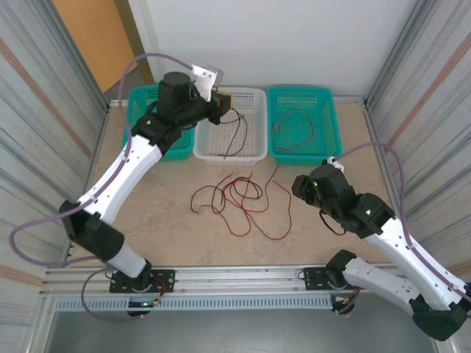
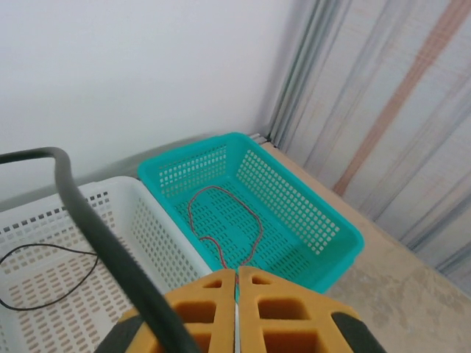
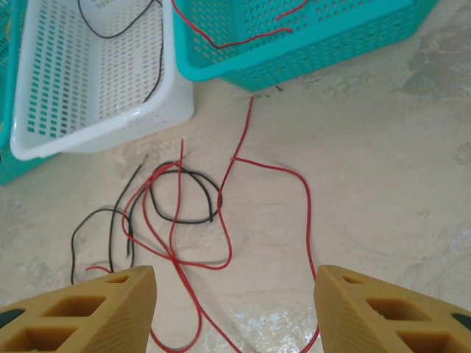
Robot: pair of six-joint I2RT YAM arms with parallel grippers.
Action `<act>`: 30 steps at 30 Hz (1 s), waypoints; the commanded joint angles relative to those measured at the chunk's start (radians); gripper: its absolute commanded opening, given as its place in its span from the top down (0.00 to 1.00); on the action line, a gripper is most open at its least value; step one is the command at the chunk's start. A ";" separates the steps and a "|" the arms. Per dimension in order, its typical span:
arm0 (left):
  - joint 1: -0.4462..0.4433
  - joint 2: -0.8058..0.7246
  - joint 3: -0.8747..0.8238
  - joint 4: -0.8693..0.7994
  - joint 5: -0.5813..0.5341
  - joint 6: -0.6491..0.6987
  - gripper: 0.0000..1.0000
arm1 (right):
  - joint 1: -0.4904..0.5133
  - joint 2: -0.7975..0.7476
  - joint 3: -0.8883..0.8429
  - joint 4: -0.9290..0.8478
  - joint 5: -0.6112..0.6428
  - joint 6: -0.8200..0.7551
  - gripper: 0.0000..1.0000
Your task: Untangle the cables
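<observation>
A tangle of red cables (image 1: 254,202) (image 3: 305,213) and black cables (image 1: 206,197) (image 3: 184,198) lies on the table in front of the baskets. My right gripper (image 1: 300,185) (image 3: 235,312) hovers open just right of the tangle, with red loops on the table between its fingers. Another red cable (image 1: 294,131) (image 2: 228,213) (image 3: 235,40) lies in the right teal basket (image 1: 330,125) (image 2: 324,220). A black cable (image 1: 237,136) (image 2: 44,283) (image 3: 118,33) lies in the white basket (image 1: 254,154) (image 2: 147,220) (image 3: 96,136). My left gripper (image 1: 221,107) (image 2: 237,309) is shut above the white basket's back edge, and a black cable hangs from its pads.
A second teal basket (image 1: 140,110) stands left of the white one, partly under the left arm. Metal walls close both sides of the table. The three baskets line the back edge, and the rail with the arm bases runs along the front.
</observation>
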 commanded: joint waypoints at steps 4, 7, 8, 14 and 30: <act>0.038 0.248 0.289 -0.124 0.085 -0.030 1.00 | -0.006 0.004 -0.003 -0.019 0.024 0.021 0.47; 0.038 0.360 0.362 -0.203 0.078 -0.028 0.76 | -0.006 0.003 -0.002 -0.021 0.029 0.018 0.48; 0.038 0.385 0.366 -0.213 0.076 -0.031 0.67 | -0.008 0.001 -0.002 -0.023 0.032 0.017 0.48; 0.040 0.457 0.345 -0.294 0.058 -0.070 0.33 | -0.018 0.009 -0.003 -0.041 0.033 0.002 0.45; 0.001 -0.210 -0.317 -0.111 -0.068 -0.139 0.20 | -0.023 0.183 -0.114 -0.053 -0.086 0.038 0.42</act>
